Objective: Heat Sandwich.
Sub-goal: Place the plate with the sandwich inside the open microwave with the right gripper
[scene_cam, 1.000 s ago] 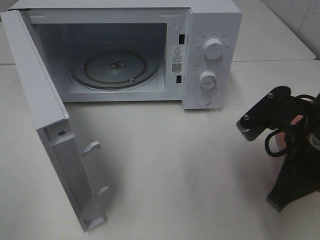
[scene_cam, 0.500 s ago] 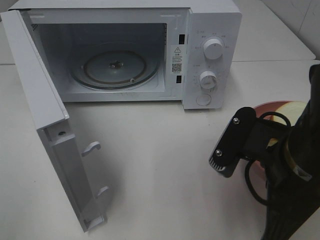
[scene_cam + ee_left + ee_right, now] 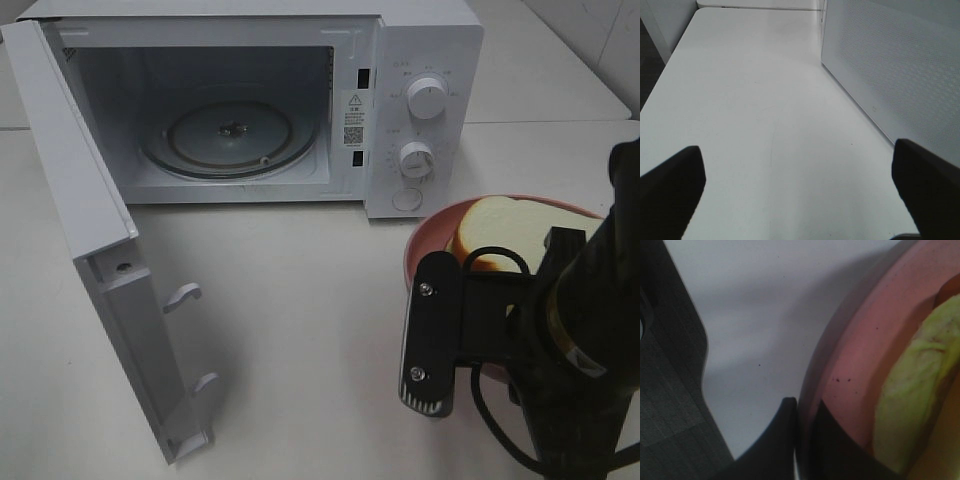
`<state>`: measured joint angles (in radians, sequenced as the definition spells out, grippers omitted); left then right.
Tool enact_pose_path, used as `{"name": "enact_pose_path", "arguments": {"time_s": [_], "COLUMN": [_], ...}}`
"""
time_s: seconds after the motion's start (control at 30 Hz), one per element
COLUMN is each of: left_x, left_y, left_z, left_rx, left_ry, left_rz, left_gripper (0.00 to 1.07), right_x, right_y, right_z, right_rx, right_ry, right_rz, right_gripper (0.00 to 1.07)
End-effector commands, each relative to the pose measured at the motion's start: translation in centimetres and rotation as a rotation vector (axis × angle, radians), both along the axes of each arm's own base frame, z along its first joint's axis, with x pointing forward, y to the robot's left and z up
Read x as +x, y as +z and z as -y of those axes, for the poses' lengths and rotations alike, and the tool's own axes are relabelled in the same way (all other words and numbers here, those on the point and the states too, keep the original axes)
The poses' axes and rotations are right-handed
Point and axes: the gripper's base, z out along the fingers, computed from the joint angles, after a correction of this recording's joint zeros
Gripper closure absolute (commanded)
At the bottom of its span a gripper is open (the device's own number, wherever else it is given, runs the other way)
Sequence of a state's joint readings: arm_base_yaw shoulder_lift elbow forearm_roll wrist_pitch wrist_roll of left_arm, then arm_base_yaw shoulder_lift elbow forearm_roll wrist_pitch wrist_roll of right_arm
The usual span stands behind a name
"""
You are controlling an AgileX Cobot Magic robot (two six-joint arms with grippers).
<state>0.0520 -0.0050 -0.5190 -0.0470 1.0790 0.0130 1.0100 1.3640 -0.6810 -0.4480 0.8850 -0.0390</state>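
Observation:
The sandwich (image 3: 490, 235) lies on a round pink plate (image 3: 425, 240), right of the microwave's control panel. Most of the plate is hidden behind my right arm (image 3: 560, 330). In the right wrist view, my right gripper (image 3: 797, 412) is shut on the plate's rim (image 3: 860, 365), one finger over and one under, with the sandwich's yellowish-green filling (image 3: 910, 390) just beyond. The microwave (image 3: 420, 100) stands with its door (image 3: 90, 230) swung wide, showing a bare glass turntable (image 3: 232, 135). My left gripper (image 3: 797, 165) shows only in its wrist view, open over bare table.
The open door juts toward the front left of the white table (image 3: 320, 330). The left wrist view shows the door's dotted panel (image 3: 890, 65) beside my left gripper, and the table's edge (image 3: 660, 65) on the other side.
My right arm has swung left and nearer the camera, carrying the pink plate. The plate and sandwich, partly in view a second ago, now show more in front of the control panel. The left side is unchanged.

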Motion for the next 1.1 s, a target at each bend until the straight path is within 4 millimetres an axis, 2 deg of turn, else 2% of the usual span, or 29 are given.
{"name": "enact_pose_path", "arguments": {"time_s": [0.03, 0.2, 0.3, 0.57, 0.97, 1.1], "left_x": [-0.2, -0.2, -0.2, -0.2, -0.2, -0.2], "left_y": [0.0, 0.0, 0.0, 0.0, 0.0, 0.0], "left_z": [0.1, 0.1, 0.1, 0.1, 0.1, 0.1], "left_rx": [-0.006, -0.006, -0.006, -0.006, -0.006, -0.006], "left_ry": [-0.007, -0.007, -0.007, -0.007, -0.007, -0.007], "left_rz": [0.023, 0.023, 0.023, 0.023, 0.023, 0.023], "left_gripper": [0.10, 0.10, 0.10, 0.10, 0.10, 0.10], "right_x": [0.2, 0.3, 0.5, 0.7, 2.5, 3.3], "right_y": [0.2, 0.2, 0.3, 0.3, 0.3, 0.3], "right_z": [-0.2, -0.7, -0.9, -1.8, -0.4, -0.4], "right_rx": [-0.007, -0.003, -0.032, 0.032, -0.034, 0.010], "right_ry": [0.134, 0.259, 0.394, 0.471, 0.634, 0.761], "right_rz": [0.021, 0.024, 0.032, 0.073, 0.040, 0.055], "right_gripper": [1.06, 1.06, 1.05, 1.06, 1.07, 1.07]}}
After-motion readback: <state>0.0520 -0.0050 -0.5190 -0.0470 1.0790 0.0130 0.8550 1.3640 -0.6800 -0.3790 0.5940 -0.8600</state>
